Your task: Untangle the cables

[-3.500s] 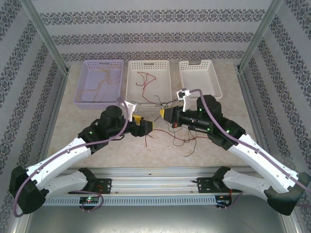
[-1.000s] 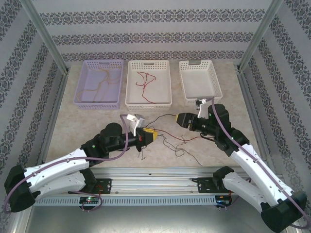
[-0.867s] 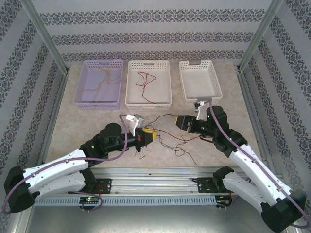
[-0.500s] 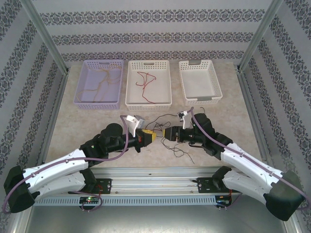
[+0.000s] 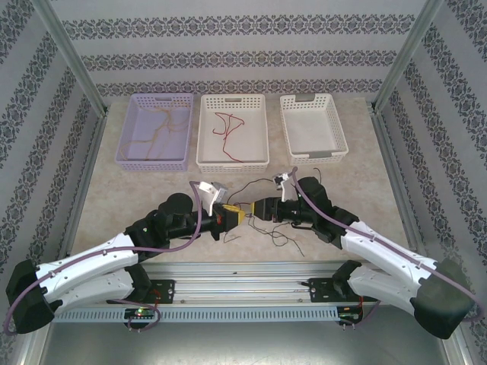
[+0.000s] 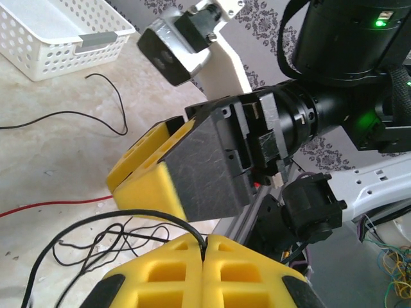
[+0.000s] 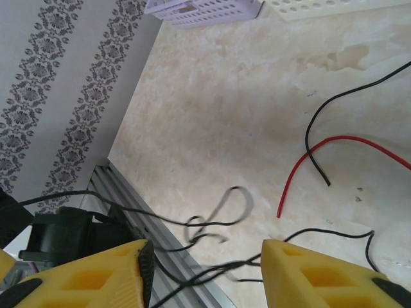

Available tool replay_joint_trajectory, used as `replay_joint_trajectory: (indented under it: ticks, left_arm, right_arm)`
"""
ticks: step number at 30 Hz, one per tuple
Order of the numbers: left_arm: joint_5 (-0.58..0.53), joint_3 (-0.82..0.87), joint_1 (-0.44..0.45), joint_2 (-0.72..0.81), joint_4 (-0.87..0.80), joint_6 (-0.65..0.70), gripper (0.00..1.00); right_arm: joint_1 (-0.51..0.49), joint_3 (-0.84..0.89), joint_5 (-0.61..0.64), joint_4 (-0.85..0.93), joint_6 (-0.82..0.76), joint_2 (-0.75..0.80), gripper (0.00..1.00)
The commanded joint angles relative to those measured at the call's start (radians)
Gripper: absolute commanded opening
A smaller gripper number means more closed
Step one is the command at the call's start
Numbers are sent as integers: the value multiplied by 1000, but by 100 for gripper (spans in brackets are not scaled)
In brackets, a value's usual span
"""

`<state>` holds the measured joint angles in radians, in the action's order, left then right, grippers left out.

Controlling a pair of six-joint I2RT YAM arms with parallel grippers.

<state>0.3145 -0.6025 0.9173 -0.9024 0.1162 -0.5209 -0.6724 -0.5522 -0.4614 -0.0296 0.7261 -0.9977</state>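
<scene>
The cables (image 5: 278, 234) lay tangled on the tabletop (image 5: 137, 190) just in front of the arms. One black cable (image 6: 148, 213) was pinched between the closed left fingers (image 6: 160, 276), seemingly to anchor it. The right fingers (image 7: 308, 269) stood apart around loose strands, probably to take a second hold.

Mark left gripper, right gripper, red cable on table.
left gripper (image 6: 204, 256), left wrist view, seam of shut fingers
right gripper (image 7: 205, 256), right wrist view, midway between fingertips
red cable (image 7: 340, 137), right wrist view, top of its bend
</scene>
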Motion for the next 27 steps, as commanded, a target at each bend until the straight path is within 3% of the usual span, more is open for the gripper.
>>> replay_joint_trajectory:
  ticks: [1, 15, 27]
  left_arm:
    - [34, -35, 12, 3, -4, 15, 0]
    - [37, -42, 12, 8, -19, 27, 0]
    - [16, -42, 12, 17, -32, 39, 0]
  right_arm:
    - [-9, -14, -10, -66, -25, -11, 48]
    - [-57, -44, -83, -95, -67, -81, 43]
    - [-95, 4, -108, -137, -63, -83, 45]
